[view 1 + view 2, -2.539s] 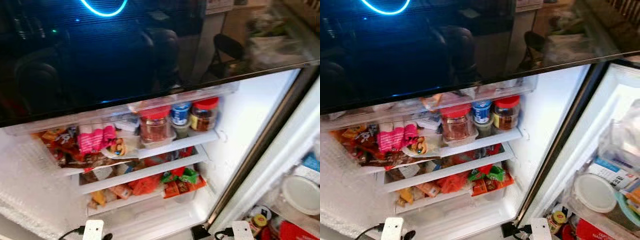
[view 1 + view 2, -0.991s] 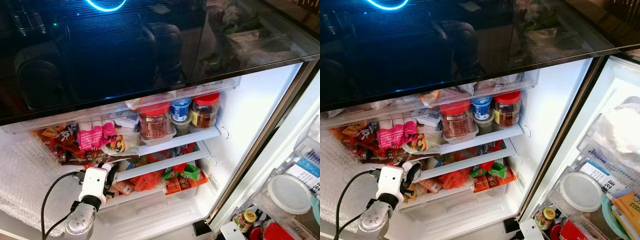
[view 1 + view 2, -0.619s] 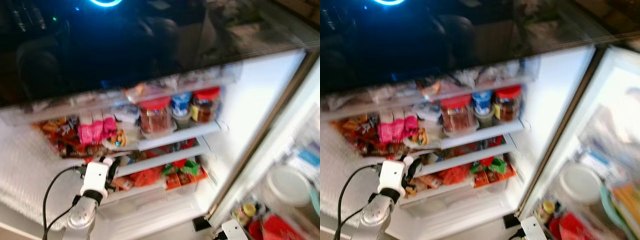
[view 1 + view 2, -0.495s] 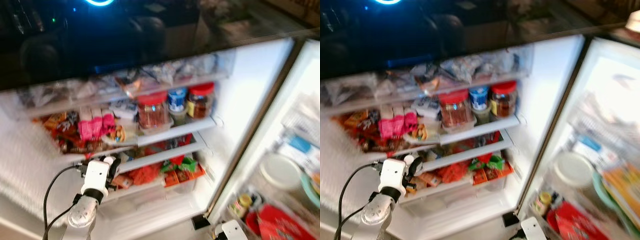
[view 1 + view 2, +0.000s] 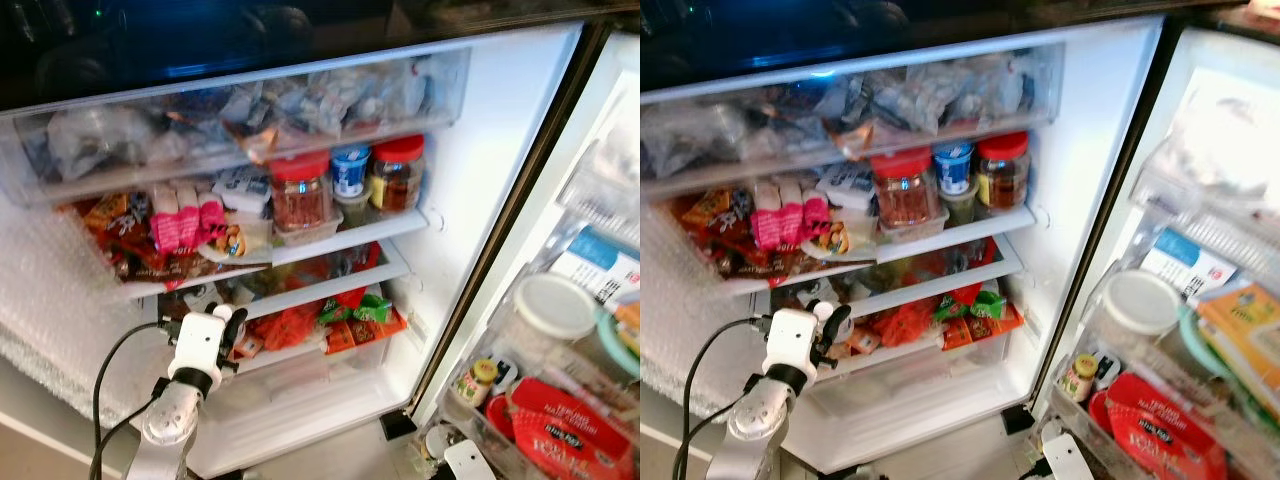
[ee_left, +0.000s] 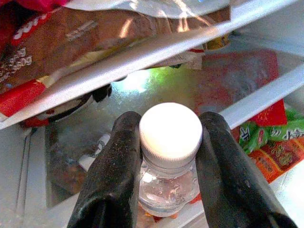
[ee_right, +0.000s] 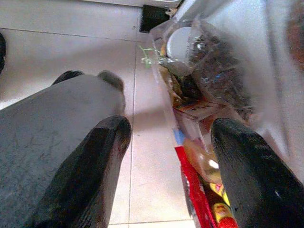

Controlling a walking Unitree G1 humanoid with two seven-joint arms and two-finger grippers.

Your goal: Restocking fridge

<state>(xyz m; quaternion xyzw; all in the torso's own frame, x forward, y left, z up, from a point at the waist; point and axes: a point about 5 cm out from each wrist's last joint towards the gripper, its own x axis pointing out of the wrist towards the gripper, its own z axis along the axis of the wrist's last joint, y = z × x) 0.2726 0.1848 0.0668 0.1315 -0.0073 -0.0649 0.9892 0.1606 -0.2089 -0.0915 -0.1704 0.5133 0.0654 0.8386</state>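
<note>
Bottle (image 6: 169, 161) first: it is small and clear, with a white cap, and my left claw (image 6: 168, 190) squeezes it tight between both black fingers (image 6: 111, 180). I hold it at the front of the fridge (image 5: 470, 200), by the low shelf (image 5: 330, 290) on the left side. Red and green packets (image 5: 355, 318) lie below. Jars with red lids (image 5: 300, 190) stand on the shelf above. My right claw (image 7: 166, 175) is spread wide, holding nothing, near the door bin (image 7: 199, 66) of food.
</note>
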